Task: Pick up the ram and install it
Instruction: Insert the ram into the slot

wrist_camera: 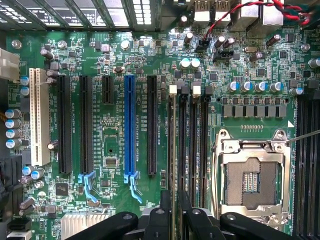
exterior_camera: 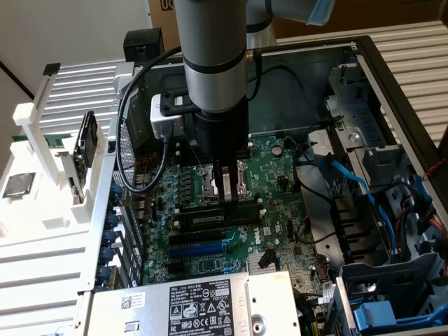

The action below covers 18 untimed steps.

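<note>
My gripper [exterior_camera: 225, 198] hangs straight down over the green motherboard [exterior_camera: 276, 210] inside the open computer case, its tips at the row of black memory slots [wrist_camera: 192, 145] beside the processor socket [wrist_camera: 252, 175]. In the wrist view the two black fingers [wrist_camera: 165, 212] straddle the outermost memory slot. A thin edge-on strip, which looks like the ram [wrist_camera: 173, 150], runs along that slot up to its white end clip [wrist_camera: 173, 90]. The fingers stand slightly apart on either side of it, so my gripper [wrist_camera: 175, 217] is closed on it. I cannot tell how deep the ram sits.
The case walls enclose the board, with blue cables [exterior_camera: 350, 182] and drive cages at the exterior view's right and the power supply [exterior_camera: 203, 304] in front. A white rack [exterior_camera: 63, 175] outside the case at the exterior view's left holds a silver chip [exterior_camera: 17, 183]. A blue expansion slot [wrist_camera: 130, 125] lies nearby.
</note>
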Available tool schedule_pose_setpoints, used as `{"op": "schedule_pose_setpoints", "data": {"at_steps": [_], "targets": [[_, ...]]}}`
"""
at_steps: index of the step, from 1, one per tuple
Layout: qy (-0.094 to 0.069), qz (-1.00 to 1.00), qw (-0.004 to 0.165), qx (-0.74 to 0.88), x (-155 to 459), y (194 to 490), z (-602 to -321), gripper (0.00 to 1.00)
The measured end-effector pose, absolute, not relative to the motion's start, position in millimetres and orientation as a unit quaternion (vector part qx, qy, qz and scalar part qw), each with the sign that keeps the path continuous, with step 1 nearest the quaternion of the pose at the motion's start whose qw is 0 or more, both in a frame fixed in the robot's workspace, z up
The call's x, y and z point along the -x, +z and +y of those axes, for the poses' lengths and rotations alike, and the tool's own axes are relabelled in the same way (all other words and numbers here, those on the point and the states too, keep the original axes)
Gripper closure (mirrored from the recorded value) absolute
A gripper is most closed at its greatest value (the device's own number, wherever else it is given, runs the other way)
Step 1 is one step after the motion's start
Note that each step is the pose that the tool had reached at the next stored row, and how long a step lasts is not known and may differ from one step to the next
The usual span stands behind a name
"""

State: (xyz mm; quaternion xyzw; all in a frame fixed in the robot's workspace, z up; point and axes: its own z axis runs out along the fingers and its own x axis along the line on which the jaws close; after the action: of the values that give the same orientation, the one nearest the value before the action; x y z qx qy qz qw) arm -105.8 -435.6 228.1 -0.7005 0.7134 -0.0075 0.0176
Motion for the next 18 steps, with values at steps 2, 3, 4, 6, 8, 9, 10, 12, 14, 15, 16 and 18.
{"op": "schedule_pose_setpoints", "data": {"at_steps": [2, 3, 4, 6, 8, 9, 10, 12, 14, 15, 16, 18], "targets": [[-0.007, 0.713, 0.018, 0.701, 106, 228, -436, 0.80], [-0.007, 0.713, 0.018, 0.701, 106, 228, -436, 0.80], [-0.007, 0.713, 0.018, 0.701, 106, 228, -436, 0.80], [-0.007, 0.713, 0.018, 0.701, 106, 228, -436, 0.80], [-0.007, 0.713, 0.018, 0.701, 106, 228, -436, 0.80], [-0.007, 0.713, 0.018, 0.701, 106, 229, -436, 0.80], [-0.007, 0.713, 0.018, 0.701, 106, 231, -436, 0.80], [-0.007, 0.713, 0.018, 0.701, 106, 234, -436, 0.80], [-0.007, 0.713, 0.018, 0.701, 106, 237, -436, 0.80], [-0.007, 0.713, 0.018, 0.701, 106, 240, -436, 0.80], [-0.007, 0.713, 0.018, 0.701, 106, 241, -436, 0.80], [-0.008, 0.713, 0.018, 0.701, 109, 245, -436, 0.80]]}}
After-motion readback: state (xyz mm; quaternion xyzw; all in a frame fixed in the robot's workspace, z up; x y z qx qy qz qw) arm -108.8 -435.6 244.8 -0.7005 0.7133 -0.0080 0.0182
